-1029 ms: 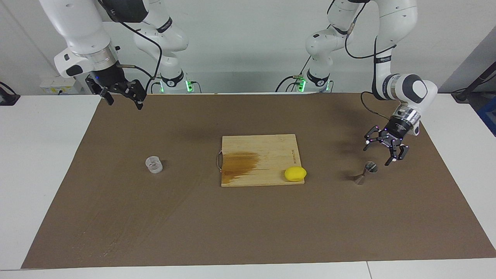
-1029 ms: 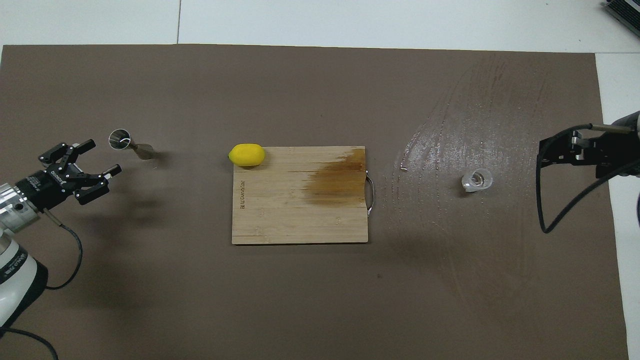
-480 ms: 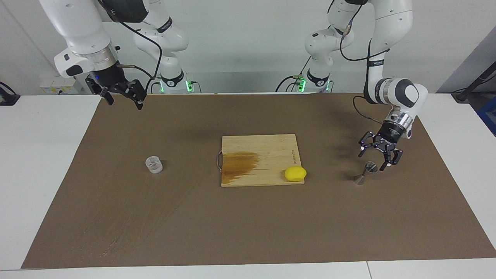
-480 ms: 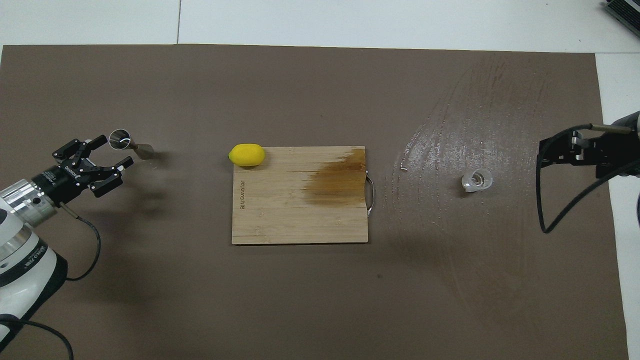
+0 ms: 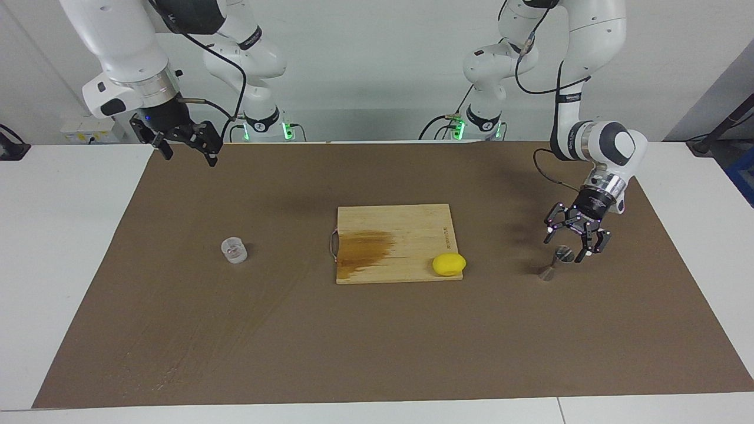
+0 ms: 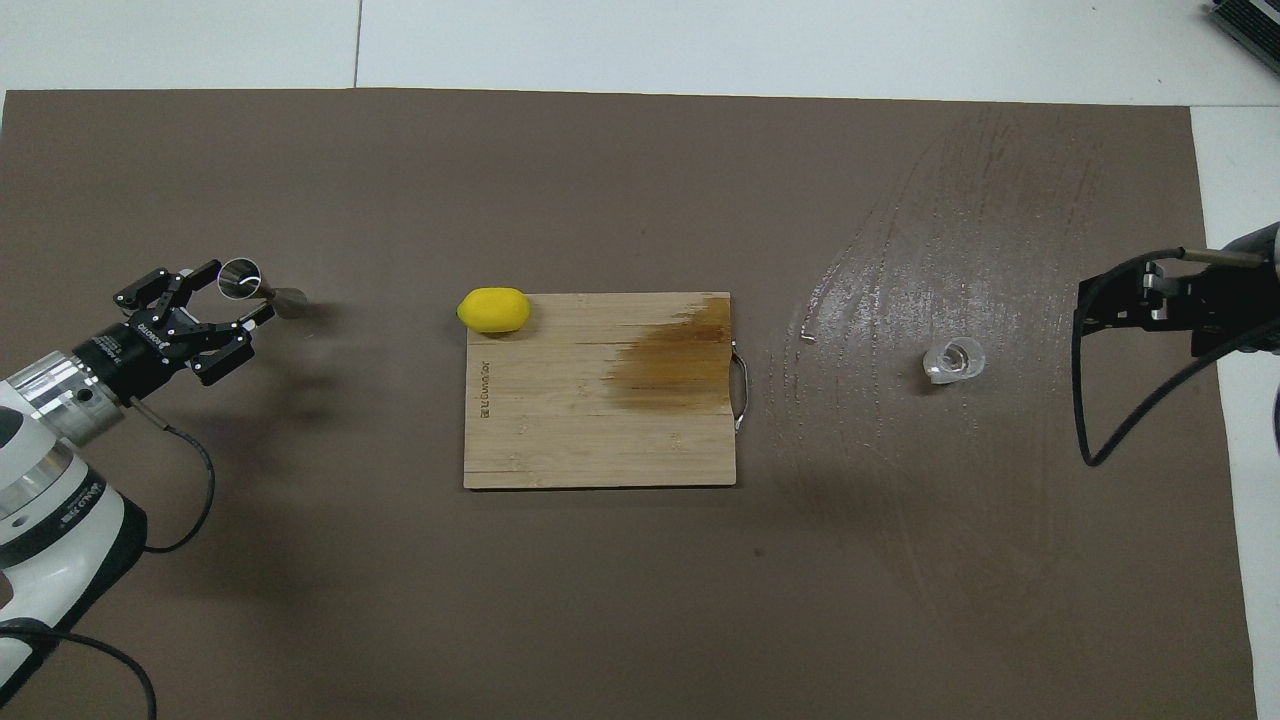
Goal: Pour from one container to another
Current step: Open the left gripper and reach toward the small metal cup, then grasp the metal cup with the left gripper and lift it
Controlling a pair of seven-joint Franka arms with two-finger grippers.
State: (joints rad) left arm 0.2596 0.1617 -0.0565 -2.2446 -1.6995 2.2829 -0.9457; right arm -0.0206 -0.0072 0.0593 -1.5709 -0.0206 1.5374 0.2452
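The right gripper [image 5: 187,150] is held raised over the mat [image 5: 377,353], toward the right arm's end of the table from the cutting board [image 5: 394,227]; its fingers are seen spread, nothing between them, and that arm is noted as waiting. The left gripper [image 5: 566,246] is seen low at the jigger [image 5: 556,262], toward the left arm's end from the board, fingers parted around the upper cone; contact cannot be told. The jigger is a small shiny steel hourglass, standing upright, open mouth [image 6: 239,278] upward. The clear cup [image 5: 234,250] is short, round, thick-walled and upright, toward the right arm's end from the board. A yellow lemon [image 5: 449,264] is recorded on the board's corner farthest from the robots, toward the jigger. A dark stain [image 5: 365,247] is noted on the board.
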